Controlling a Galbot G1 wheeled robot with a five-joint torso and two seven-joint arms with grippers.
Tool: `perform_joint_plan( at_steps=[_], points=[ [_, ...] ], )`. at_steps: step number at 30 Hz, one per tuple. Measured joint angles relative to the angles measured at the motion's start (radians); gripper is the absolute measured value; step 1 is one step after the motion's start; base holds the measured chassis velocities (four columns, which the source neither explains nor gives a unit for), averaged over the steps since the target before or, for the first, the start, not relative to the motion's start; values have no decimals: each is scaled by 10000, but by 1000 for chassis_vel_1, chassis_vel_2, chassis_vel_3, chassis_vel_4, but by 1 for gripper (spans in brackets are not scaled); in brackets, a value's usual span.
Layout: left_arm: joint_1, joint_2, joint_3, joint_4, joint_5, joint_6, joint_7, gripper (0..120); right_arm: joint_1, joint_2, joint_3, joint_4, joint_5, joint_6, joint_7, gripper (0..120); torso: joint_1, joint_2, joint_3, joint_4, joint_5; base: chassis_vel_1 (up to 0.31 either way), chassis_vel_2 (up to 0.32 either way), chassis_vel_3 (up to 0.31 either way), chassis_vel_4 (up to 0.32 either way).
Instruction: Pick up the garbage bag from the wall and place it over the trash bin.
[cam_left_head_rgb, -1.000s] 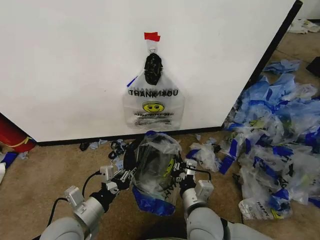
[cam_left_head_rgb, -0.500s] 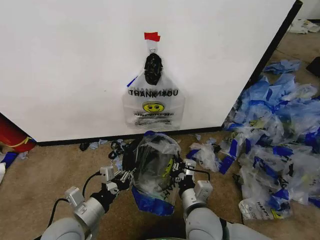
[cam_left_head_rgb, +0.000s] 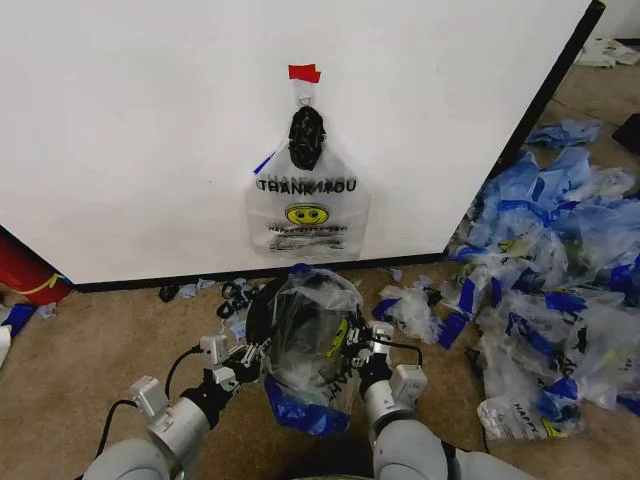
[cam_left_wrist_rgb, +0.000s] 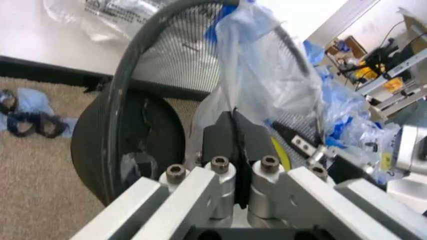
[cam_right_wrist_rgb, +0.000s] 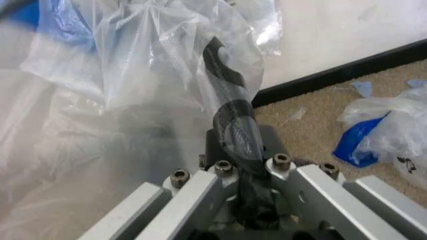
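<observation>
A big white panel (cam_left_head_rgb: 150, 130) stands up in front, with a black strip (cam_left_head_rgb: 250, 277) along its bottom edge. The floor is brown carpet (cam_left_head_rgb: 80, 350). A big heap of clear and blue plastic bags (cam_left_head_rgb: 550, 290) lies on the carpet at the right. Little blue scraps (cam_left_head_rgb: 195, 288) lie near the strip. Something red (cam_left_head_rgb: 25, 272) sits at the far left.

I see a big heap of clear and blue plastic bags (cam_left_head_rgb: 545, 270) piled on the brown carpet (cam_left_head_rgb: 90, 340) to my right. A red object (cam_left_head_rgb: 25, 272) sits at the far left edge. Small blue and black scraps (cam_left_head_rgb: 215, 292) lie scattered along the floor nearby. More blue bags (cam_left_head_rgb: 565, 132) lie farther back on the right.
</observation>
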Motion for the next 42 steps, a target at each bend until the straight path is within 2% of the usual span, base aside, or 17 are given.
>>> perform_joint_plan(
  at_steps=[17, 42],
  points=[
    [185, 329, -495, -358, 112, -321, -525, 0, -566, -460, 689, 444, 315, 223, -357, 0, 0, 0, 0, 0, 0, 0, 0, 0, 0],
    [246, 498, -998, -88, 226, -581, -873, 0, -845, -779, 1235, 713, 594, 382, -583, 0, 0, 0, 0, 0, -1, 0, 0, 0, 0]
  ],
)
